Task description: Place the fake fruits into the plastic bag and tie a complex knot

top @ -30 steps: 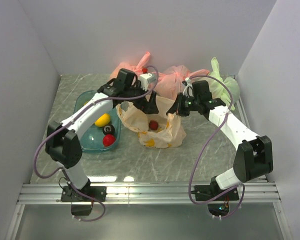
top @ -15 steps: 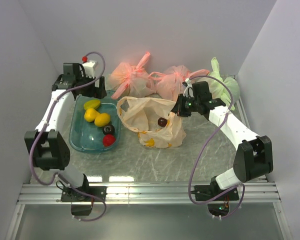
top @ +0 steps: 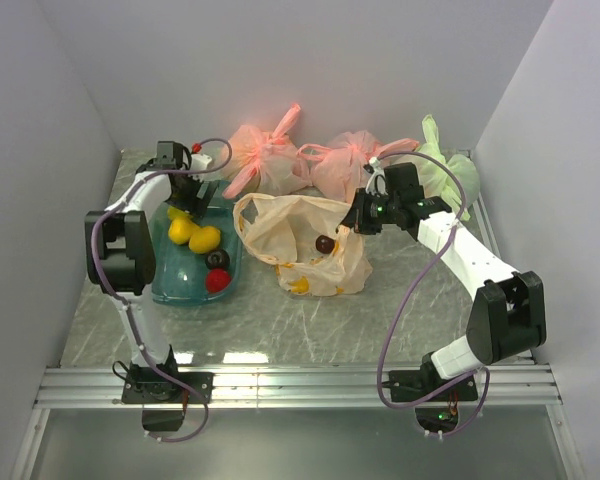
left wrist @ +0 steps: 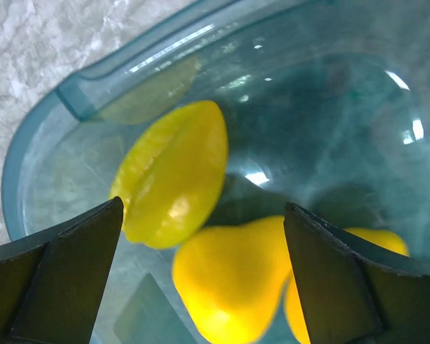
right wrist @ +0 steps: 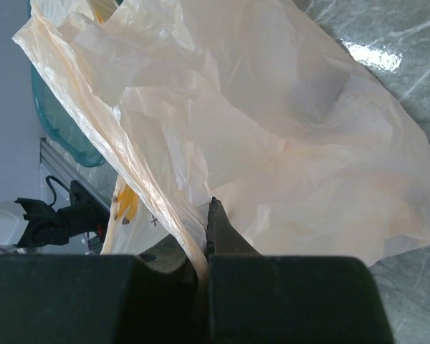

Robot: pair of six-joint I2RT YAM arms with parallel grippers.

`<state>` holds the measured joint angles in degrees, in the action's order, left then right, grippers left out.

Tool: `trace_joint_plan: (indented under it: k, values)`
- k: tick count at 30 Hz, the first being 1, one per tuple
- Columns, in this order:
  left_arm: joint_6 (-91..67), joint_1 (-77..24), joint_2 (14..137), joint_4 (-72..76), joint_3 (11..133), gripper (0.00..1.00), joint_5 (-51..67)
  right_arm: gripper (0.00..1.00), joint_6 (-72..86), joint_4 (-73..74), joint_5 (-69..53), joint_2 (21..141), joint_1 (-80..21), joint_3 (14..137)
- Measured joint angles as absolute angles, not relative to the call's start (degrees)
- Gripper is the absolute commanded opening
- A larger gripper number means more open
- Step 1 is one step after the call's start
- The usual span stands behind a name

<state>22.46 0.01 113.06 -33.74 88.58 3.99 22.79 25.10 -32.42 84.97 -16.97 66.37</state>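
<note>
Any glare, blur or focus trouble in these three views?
Top external: sharp, evenly lit, with glare patches on the table near the front edge. Left wrist: bright highlights on the teal tray; the lower yellow fruit is slightly soft. Right wrist: the plastic bag is crisp, the right claw dark and featureless.

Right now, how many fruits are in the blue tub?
5. A yellow starfruit sits below the open left gripper, two yellow fruits beside it, a dark fruit and a red fruit toward the blue tub's near end. More could hide underneath.
</note>
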Motion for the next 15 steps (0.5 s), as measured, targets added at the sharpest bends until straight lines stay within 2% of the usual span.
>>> trace_joint_plan:
  k: [6, 9, 12, 15]
  values:
    - [25.21, 0.03, 117.58, -31.46, 90.21, 0.99, 1.65, 0.0, 22.63, 25.15, -32.84, 84.97, -16.97, 66.37]
    - [25.41, 0.03, 120.29, -30.98, 90.45, 0.94, 1.96, 0.0, 22.61, 25.12, -32.91, 84.97, -16.97, 66.37]
    - [24.91, 0.08, 120.7, -31.16, 91.31, 0.84, 4.27, 0.0, 22.57, 25.12, -33.04, 84.97, -16.97, 66.37]
    - [23.88, 0.08, 120.75, -32.84, 91.31, 0.65, 7.09, 0.0, 22.37, 25.21, -33.08, 84.97, -16.97, 66.37]
